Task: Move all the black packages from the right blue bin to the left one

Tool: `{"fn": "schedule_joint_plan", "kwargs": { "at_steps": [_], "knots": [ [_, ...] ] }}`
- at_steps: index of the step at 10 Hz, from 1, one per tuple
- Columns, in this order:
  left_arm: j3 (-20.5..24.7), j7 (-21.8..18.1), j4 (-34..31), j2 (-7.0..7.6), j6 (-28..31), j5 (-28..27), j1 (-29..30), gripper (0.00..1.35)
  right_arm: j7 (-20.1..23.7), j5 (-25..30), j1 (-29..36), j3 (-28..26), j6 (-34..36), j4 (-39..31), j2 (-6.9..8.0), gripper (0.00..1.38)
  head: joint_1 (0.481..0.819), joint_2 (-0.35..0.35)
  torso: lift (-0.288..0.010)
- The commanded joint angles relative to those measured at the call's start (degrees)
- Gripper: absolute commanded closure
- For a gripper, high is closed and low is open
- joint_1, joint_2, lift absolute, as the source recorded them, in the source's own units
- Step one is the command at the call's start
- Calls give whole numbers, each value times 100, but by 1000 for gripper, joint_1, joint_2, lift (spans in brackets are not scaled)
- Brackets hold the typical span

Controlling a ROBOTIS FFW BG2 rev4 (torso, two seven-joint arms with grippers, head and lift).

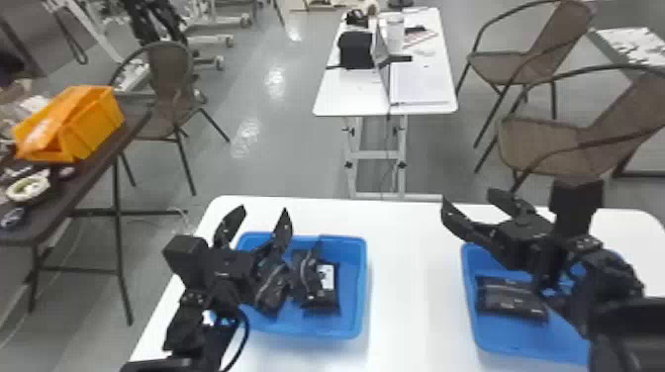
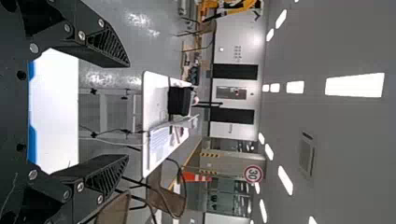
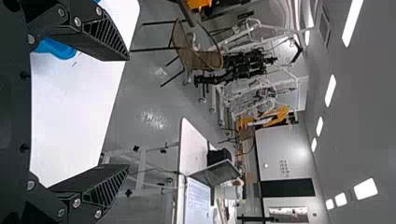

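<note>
In the head view my left gripper [image 1: 263,220] is open above the left part of the left blue bin [image 1: 352,292], which holds several black packages [image 1: 309,282]. My right gripper [image 1: 467,202] stands open above the back of the right blue bin [image 1: 475,321]. One black package [image 1: 510,298] lies in that bin, and the arm covers part of the bin's right side. The left wrist view shows the left gripper [image 2: 123,111] with its fingers wide apart and nothing between them. Nothing sits between the spread fingers of the right gripper [image 3: 123,112] in the right wrist view.
Both bins stand on a white table [image 1: 410,277]. Beyond it are a white desk [image 1: 346,99] with a laptop [image 1: 383,64] and brown chairs [image 1: 549,143]. At the left, a dark table [image 1: 84,183] bears an orange bin [image 1: 94,121].
</note>
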Motion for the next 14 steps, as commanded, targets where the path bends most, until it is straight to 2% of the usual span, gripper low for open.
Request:
{"fn": "schedule_joint_plan", "kwargs": {
  "at_steps": [1,3,5,8,11,14],
  "knots": [
    [32,17,-358,-15,-135,-69,86,199,-10,177,312,-275,45,-94,-9,228,695,139,0],
    [-3,149,-561,-15,-398,-34,156,193,-36,344,734,-732,-166,3,-18,228,695,99,0],
    [-20,158,-569,-15,-354,10,174,199,-27,283,874,-935,-272,363,-150,228,695,60,0],
    [-29,158,-587,-15,-390,2,191,199,-27,230,672,-987,-650,1321,-308,223,695,10,0],
    [-3,167,-587,-15,-407,28,191,199,17,467,347,-987,-887,2174,-440,222,695,-14,0],
    [6,175,-561,-15,-416,37,183,199,219,687,-66,-970,-922,2877,-466,222,695,-24,0]
  ]
}}
